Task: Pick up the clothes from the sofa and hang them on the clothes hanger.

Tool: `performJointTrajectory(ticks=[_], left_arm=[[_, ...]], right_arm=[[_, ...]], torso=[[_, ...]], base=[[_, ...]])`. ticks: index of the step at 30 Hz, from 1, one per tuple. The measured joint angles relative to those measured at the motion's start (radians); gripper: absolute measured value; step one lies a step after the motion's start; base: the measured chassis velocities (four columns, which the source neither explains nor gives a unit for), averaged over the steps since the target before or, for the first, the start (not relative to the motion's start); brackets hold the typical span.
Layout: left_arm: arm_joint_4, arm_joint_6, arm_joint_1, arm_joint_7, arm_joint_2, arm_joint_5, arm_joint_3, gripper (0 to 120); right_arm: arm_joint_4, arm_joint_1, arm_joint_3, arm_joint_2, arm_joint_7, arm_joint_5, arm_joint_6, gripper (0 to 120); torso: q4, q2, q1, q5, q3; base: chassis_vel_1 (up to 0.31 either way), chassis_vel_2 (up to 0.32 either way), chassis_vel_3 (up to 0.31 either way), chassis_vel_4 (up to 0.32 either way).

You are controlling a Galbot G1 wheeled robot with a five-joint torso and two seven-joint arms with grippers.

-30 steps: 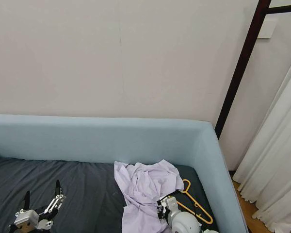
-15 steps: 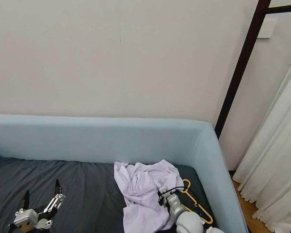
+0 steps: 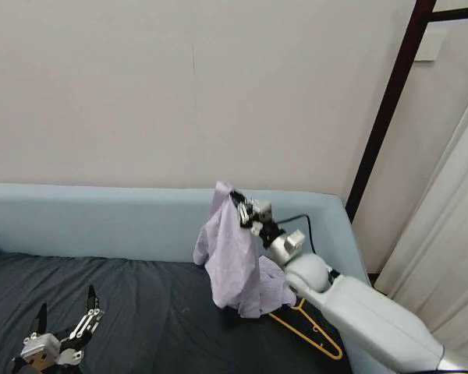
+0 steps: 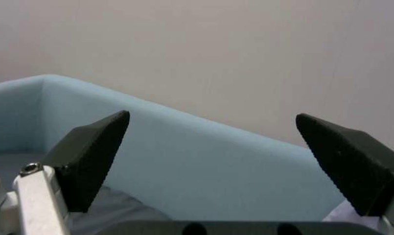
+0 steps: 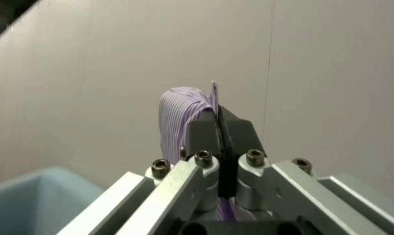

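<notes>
Right gripper [image 3: 240,201]: pinching a fold of the lilac shirt [image 3: 234,265], up before the sofa [image 3: 101,218] backrest.
Lilac shirt: hangs below that gripper, hem near the dark seat.
Orange hanger [image 3: 312,331]: flat on the seat, beneath the shirt-holding gripper.
Left gripper [image 3: 66,313]: fingers spread wide, high over the seat, well apart from the shirt.
</notes>
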State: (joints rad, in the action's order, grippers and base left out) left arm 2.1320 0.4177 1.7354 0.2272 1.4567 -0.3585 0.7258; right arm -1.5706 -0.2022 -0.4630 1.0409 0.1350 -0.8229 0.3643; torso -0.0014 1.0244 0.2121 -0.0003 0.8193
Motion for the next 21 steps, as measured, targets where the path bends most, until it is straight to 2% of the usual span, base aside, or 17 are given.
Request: performJointTrajectory(ticks=[4, 6, 8, 11, 14, 19, 21], left_arm=[[0.003, 0.004, 0.002, 0.001, -0.001, -0.004, 0.003, 100], [0.005, 0.006, 0.003, 0.002, -0.001, -0.005, 0.004, 100], [0.006, 0.006, 0.003, 0.003, -0.001, -0.005, 0.004, 100], [0.01, 0.008, 0.003, 0.003, 0.004, -0.005, 0.005, 100], [0.012, 0.008, 0.003, 0.003, 0.006, -0.005, 0.005, 100], [0.02, 0.011, 0.005, 0.004, 0.01, -0.007, 0.018, 100], [0.02, 0.014, 0.006, 0.005, 0.01, -0.009, 0.022, 100]], right_arm=[[0.006, 0.086, 0.015, 0.019, -0.012, -0.125, -0.024, 0], [0.018, 0.173, 0.018, 0.035, -0.04, -0.222, -0.041, 0], [0.019, 0.19, 0.018, 0.038, -0.045, -0.24, -0.044, 0], [0.022, 0.329, 0.001, 0.082, -0.066, -0.372, -0.071, 0], [0.025, 0.356, -0.01, 0.1, -0.067, -0.389, -0.077, 0], [0.065, 0.443, -0.073, 0.229, -0.057, -0.423, -0.086, 0], [0.07, 0.454, -0.08, 0.255, -0.053, -0.428, -0.087, 0]], torso=[[-0.0002, 0.0, 0.0, 0.0001, 0.0], [-0.0003, 0.0, 0.0, 0.0002, 0.0], [-0.0002, 0.0, 0.0, 0.0001, 0.0], [-0.0003, 0.0, 0.0, 0.0, 0.0], [-0.0002, 0.0, 0.0, -0.0001, 0.0], [0.0, 0.0, 0.0, -0.0001, 0.0], [-0.0001, 0.0, 0.0, -0.0001, 0.0]], base=[[0.0, 0.0, 0.0, 0.0], [0.0, 0.0, 0.0, 0.0], [0.0, 0.0, 0.0, 0.0], [0.0, 0.0, 0.0, 0.0], [0.0, 0.0, 0.0, 0.0], [0.0, 0.0, 0.0, 0.0], [0.0, 0.0, 0.0, 0.0]])
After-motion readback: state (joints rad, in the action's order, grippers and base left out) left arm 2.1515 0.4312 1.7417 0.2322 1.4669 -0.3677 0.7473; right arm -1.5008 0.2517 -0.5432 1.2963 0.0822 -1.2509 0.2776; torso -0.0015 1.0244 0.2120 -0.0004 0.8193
